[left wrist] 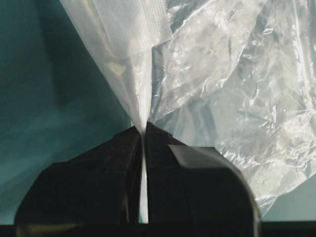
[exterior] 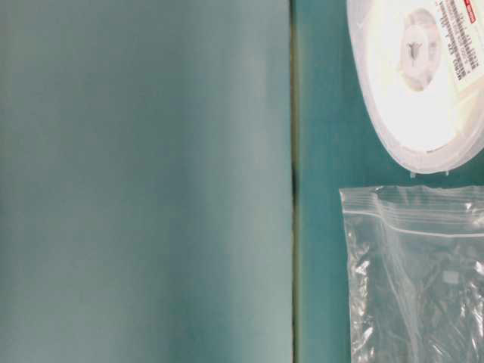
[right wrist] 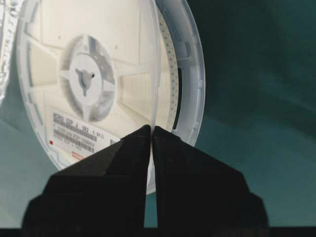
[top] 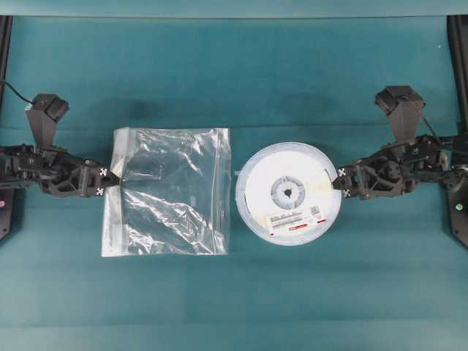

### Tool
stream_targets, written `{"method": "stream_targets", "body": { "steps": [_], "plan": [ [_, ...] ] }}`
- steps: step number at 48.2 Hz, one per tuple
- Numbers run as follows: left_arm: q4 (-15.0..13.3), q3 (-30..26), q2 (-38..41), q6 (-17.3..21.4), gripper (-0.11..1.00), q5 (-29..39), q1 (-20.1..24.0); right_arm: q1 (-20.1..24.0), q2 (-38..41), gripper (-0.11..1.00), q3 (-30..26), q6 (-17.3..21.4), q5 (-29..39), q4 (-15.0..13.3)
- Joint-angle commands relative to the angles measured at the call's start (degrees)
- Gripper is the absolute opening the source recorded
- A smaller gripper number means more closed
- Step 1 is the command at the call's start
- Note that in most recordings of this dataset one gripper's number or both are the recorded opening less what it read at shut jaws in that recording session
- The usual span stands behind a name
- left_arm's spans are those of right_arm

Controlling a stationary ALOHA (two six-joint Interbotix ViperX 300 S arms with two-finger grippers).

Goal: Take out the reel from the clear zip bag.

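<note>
The reel (top: 288,193) lies flat on the teal table, right of centre and fully outside the bag, its grey hub and red-striped label facing up. It also shows at the top right of the table-level view as the reel (exterior: 423,76). My right gripper (top: 338,183) is shut on the reel's right rim; in the right wrist view the thin upper flange of the reel (right wrist: 98,79) runs between the closed fingertips of the gripper (right wrist: 151,129). The clear zip bag (top: 172,191) lies crinkled to the left with nothing in it. My left gripper (top: 110,183) is shut on its left edge, the pinched film of the bag (left wrist: 207,74) fanning out from the gripper (left wrist: 143,129).
A narrow gap separates the bag's zip edge (top: 224,190) from the reel. Black frame posts (top: 4,44) stand at the table's far corners. In the table-level view a blurred teal wall (exterior: 144,181) fills the left half. Teal tabletop (top: 234,300) stretches in front of both objects.
</note>
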Motion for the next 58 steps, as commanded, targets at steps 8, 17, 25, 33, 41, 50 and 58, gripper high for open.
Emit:
{"method": "stream_targets", "body": {
  "steps": [8, 17, 25, 33, 41, 50, 58],
  "plan": [
    [0.1, -0.7, -0.1, 0.1, 0.01, -0.3, -0.1, -0.1, 2.7, 0.13, -1.8, 0.3, -0.9, 0.0],
    [0.1, -0.6, -0.2, 0.1, 0.0, -0.3, -0.1, 0.0, 4.2, 0.54, -3.3, 0.3, -0.2, 0.0],
    [0.1, -0.6, -0.3, 0.2, 0.01, -0.2, -0.1, 0.0, 4.1, 0.72, -3.3, 0.4, 1.3, 0.0],
    [0.2, -0.6, -0.4, 0.4, 0.01, -0.3, -0.1, 0.0, 4.1, 0.73, -3.3, 0.4, 1.4, 0.0],
    [0.2, -0.6, -0.4, 0.1, 0.0, 0.8, -0.1, 0.1, 4.0, 0.73, -3.6, 0.2, 1.1, -0.1],
    [0.6, -0.5, -0.9, 1.4, 0.01, 1.8, -0.1, 0.4, 3.6, 0.73, -4.4, 0.0, 0.6, -0.7],
    [0.5, -1.0, -2.3, 3.4, 0.07, 2.2, -0.1, 0.4, 3.0, 0.73, -5.1, 0.0, 0.5, -1.5]
  ]
}}
